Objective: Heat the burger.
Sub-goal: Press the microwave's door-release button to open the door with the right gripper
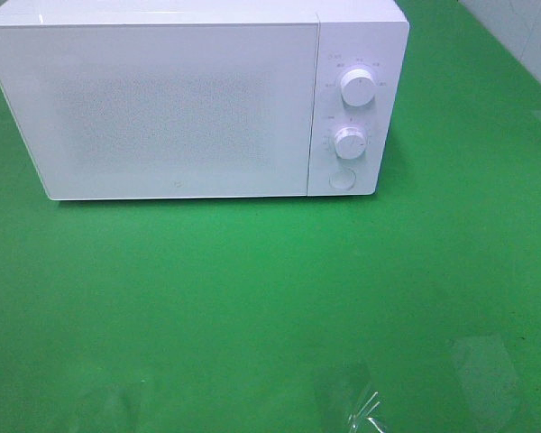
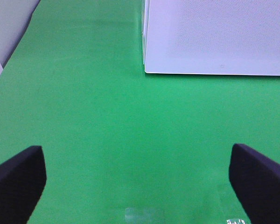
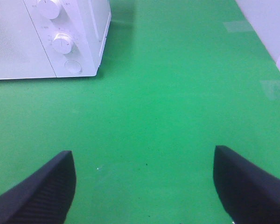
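Burger: not visible in any of the three views; position undetermined.

Left jaws: spread to full width, gripping nothing; dark fingers [image 2: 18, 184] at either edge of the wrist view, bare green table [image 1: 252, 298] between them.

Right jaws: also wide apart, gripping nothing; dark ribbed fingers [image 3: 37, 191] over bare table.

White microwave oven [image 1: 176, 108]: at far side of table, door shut. Control panel on its right side with upper knob [image 1: 356, 87], lower knob [image 1: 350, 141] and round button [image 1: 343, 179] beneath.

Clear glossy patches [image 1: 347, 397] on table near front edge, well apart from the oven.
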You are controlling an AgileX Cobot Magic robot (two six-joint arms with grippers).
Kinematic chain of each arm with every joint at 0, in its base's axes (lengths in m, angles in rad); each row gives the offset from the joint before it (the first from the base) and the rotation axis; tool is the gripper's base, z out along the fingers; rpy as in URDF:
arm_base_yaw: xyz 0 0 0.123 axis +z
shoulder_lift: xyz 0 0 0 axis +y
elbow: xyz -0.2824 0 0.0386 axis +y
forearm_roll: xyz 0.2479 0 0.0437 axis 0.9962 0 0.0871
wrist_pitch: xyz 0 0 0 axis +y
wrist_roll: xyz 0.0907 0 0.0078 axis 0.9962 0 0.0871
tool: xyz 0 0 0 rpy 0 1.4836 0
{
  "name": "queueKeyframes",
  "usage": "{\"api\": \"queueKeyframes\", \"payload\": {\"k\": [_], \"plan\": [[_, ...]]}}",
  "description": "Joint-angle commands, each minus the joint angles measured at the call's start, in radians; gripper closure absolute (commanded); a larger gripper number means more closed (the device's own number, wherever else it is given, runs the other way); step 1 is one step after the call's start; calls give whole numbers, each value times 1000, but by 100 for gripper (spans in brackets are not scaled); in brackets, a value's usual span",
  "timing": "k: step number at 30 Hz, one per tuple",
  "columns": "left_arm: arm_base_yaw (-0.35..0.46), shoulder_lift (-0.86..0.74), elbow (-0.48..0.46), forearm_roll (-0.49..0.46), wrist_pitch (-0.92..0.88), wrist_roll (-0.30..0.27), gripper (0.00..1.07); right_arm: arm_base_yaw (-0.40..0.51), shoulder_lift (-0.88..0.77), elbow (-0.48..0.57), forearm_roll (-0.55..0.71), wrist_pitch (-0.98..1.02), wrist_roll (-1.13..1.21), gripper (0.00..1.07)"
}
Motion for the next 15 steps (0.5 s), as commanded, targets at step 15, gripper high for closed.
{"api": "queueKeyframes", "payload": {"k": [15], "plan": [[1,-15,3,1,-10,-2,7,-5,-27,1,1,-17,-16,31]]}}
